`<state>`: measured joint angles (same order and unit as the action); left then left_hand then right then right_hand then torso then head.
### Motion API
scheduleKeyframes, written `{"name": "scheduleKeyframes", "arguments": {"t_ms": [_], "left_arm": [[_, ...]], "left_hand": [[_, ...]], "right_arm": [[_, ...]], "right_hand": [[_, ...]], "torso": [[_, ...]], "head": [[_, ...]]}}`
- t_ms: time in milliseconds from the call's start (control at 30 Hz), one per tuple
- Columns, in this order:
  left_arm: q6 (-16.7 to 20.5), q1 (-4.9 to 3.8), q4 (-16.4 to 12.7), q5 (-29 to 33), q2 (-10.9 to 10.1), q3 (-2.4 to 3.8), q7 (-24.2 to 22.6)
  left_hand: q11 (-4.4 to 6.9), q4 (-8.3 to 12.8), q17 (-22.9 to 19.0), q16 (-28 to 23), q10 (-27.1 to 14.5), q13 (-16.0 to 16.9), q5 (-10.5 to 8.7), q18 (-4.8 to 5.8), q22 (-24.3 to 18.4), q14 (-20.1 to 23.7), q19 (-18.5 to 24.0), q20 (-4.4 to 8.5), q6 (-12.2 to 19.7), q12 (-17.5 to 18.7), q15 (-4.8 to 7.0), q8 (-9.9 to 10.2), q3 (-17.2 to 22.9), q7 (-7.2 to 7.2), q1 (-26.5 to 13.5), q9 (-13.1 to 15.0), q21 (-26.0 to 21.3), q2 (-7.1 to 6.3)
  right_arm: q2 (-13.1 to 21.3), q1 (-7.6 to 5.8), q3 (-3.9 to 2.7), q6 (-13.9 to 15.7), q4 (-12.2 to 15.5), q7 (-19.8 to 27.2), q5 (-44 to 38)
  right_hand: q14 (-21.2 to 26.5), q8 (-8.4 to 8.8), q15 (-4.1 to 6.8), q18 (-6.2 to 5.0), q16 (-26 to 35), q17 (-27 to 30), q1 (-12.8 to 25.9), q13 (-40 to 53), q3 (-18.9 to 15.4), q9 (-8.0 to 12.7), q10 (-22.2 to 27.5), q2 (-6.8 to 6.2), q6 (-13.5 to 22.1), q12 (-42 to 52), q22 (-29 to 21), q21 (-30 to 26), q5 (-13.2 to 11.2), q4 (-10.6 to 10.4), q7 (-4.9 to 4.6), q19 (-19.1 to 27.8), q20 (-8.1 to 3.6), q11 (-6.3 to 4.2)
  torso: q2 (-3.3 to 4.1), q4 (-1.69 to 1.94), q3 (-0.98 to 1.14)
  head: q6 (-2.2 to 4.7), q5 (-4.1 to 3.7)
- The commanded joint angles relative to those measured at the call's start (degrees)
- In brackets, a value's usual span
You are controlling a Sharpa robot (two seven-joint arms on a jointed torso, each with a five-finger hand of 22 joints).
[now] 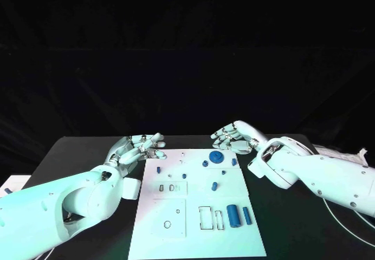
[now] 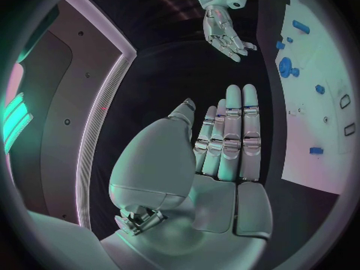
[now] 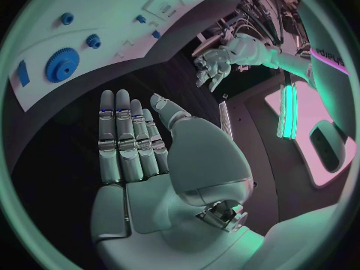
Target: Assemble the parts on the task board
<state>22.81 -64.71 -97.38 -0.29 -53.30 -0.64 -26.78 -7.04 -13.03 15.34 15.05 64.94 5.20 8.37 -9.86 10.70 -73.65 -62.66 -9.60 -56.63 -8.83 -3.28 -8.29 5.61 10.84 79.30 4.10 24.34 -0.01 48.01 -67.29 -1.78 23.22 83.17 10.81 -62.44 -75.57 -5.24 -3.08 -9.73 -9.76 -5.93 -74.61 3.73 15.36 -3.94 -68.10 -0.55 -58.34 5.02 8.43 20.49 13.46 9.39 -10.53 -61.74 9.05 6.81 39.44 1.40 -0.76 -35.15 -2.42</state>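
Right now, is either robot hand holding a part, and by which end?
Nothing is held. The left robot hand and right robot hand are both open beside the task board.

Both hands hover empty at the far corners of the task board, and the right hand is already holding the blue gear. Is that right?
Not quite. The right hand holds nothing: the right wrist view shows its fingers straight and its palm bare. The blue gear lies on the task board in the head view. The left hand is empty too, as you said.
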Motion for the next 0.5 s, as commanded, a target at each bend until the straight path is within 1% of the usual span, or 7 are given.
{"name": "scheduleKeyframes", "arguments": {"t_ms": [33,100,167,200,333,433,500], "left_arm": [[-2.4,-0.43,-2.0,2.4,-0.7,0.14,1.3],[-2.5,-0.82,-3.2,2.5,-1.3,0.21,1.5],[-2.5,-1.28,-4.2,2.3,-1.7,0.27,1.6],[-2.5,-1.6,-4.8,2.2,-2.0,0.3,1.7],[-2.5,-2.17,-6.3,2.1,-2.6,0.34,1.8],[-2.5,-2.37,-7.0,2.0,-2.8,0.36,1.8],[-2.5,-2.44,-7.3,2.0,-2.9,0.36,1.8]], "left_hand": [[-0.03,0.2,0.4,0.3,0.4,0.1,-0.33,-0.64,0.1,-0.5,-0.5,0.12,-0.4,0.3,0.0,0.0,-0.1,0.1,0.4,0.1,0.2,-0.19],[0.0,0.2,0.8,0.4,0.5,0.1,-0.33,-0.62,0.2,-0.7,-0.7,0.22,-0.5,0.5,0.06,0.2,-0.1,0.08,0.5,0.0,0.4,-0.28],[0.01,0.3,1.3,0.5,0.6,0.1,-0.33,-0.59,0.4,-0.9,-1.1,0.32,-0.6,0.8,0.12,0.3,-0.1,0.07,0.5,0.0,0.7,-0.37],[0.03,0.3,1.6,0.6,0.7,0.1,-0.33,-0.58,0.5,-0.9,-1.2,0.37,-0.6,1.0,0.15,0.4,-0.1,0.07,0.5,0.0,0.8,-0.4],[0.02,0.3,1.9,0.7,0.7,0.1,-0.34,-0.57,0.6,-1.0,-1.4,0.42,-0.6,1.2,0.18,0.5,-0.1,0.08,0.5,0.0,1.0,-0.45],[-0.01,0.3,2.2,0.8,0.6,0.1,-0.34,-0.55,0.7,-1.1,-1.4,0.45,-0.6,1.4,0.18,0.7,-0.1,0.12,0.5,0.0,1.2,-0.51],[-0.05,0.3,2.4,0.8,0.6,0.1,-0.34,-0.53,0.8,-1.1,-1.5,0.46,-0.5,1.5,0.17,0.8,-0.1,0.17,0.6,-0.1,1.2,-0.56]], "right_arm": [[-0.4,-0.64,-0.07,-4.5,0.4,-8.1,-18.6],[-0.5,-1.13,-0.09,-5.4,0.7,-10.3,-22.7],[-0.8,-1.61,-0.11,-6.4,0.8,-12.4,-26.2],[-0.9,-1.93,-0.12,-7.3,0.9,-13.7,-28.3],[-1.3,-2.51,-0.13,-9.8,1.1,-16.5,-32.9],[-1.7,-2.7,-0.14,-11.3,1.1,-17.6,-35.0],[-1.8,-2.78,-0.14,-12.1,1.1,-18.1,-36.1]], "right_hand": [[-5.7,0.49,1.76,-0.83,-1.7,-1.5,0.0,0.1,0.5,0.0,-2.8,-1.05,-1.9,-0.7,1.6,3.5,-0.9,0.0,0.97,-3.9,-1.87,-1.32],[-9.5,0.33,2.82,-0.89,-3.7,-2.8,-0.1,0.2,0.4,-0.2,-4.3,-1.32,-3.0,-0.5,2.9,6.0,-1.3,-0.1,1.65,-6.5,-2.91,-2.19],[-11.1,0.37,3.52,-0.81,-5.6,-4.1,0.1,0.3,0.3,-0.2,-5.2,-1.58,-3.6,-0.7,3.9,7.9,-2.0,-0.4,2.16,-8.0,-3.59,-2.66],[-11.0,0.66,4.0,-0.71,-8.7,-6.0,0.3,0.2,0.3,-0.2,-5.5,-1.76,-3.9,-1.0,4.9,9.6,-2.6,-0.9,2.49,-9.0,-4.09,-2.87],[-11.0,1.35,4.28,-0.58,-15.3,-10.3,0.5,0.2,1.0,-0.1,-5.1,-2.52,-4.3,-1.4,7.1,13.1,-2.7,-1.8,2.77,-9.5,-4.64,-3.16],[-11.0,1.6,4.12,-0.57,-20.1,-13.2,0.7,0.0,1.8,0.0,-2.7,-3.12,-3.9,-1.4,9.0,16.1,-2.7,-2.6,2.68,-9.9,-4.75,-3.08],[-10.8,1.63,4.06,0.06,-24.1,-15.6,0.9,-0.1,2.3,0.0,-0.7,-3.57,-3.4,-1.3,14.6,21.3,-3.0,-3.3,2.75,-11.3,-4.69,-2.82]], "torso": [[2.26,0.72,0.04],[2.91,1.01,-0.04],[3.57,1.23,-0.07],[3.99,1.35,-0.09],[4.97,1.64,-0.12],[5.53,1.89,-0.15],[5.84,1.99,-0.14]], "head": [[0.47,-0.44],[0.73,-0.79],[0.98,-1.04],[1.09,-1.16],[1.31,-1.61],[1.52,-1.96],[1.51,-2.1]]}}
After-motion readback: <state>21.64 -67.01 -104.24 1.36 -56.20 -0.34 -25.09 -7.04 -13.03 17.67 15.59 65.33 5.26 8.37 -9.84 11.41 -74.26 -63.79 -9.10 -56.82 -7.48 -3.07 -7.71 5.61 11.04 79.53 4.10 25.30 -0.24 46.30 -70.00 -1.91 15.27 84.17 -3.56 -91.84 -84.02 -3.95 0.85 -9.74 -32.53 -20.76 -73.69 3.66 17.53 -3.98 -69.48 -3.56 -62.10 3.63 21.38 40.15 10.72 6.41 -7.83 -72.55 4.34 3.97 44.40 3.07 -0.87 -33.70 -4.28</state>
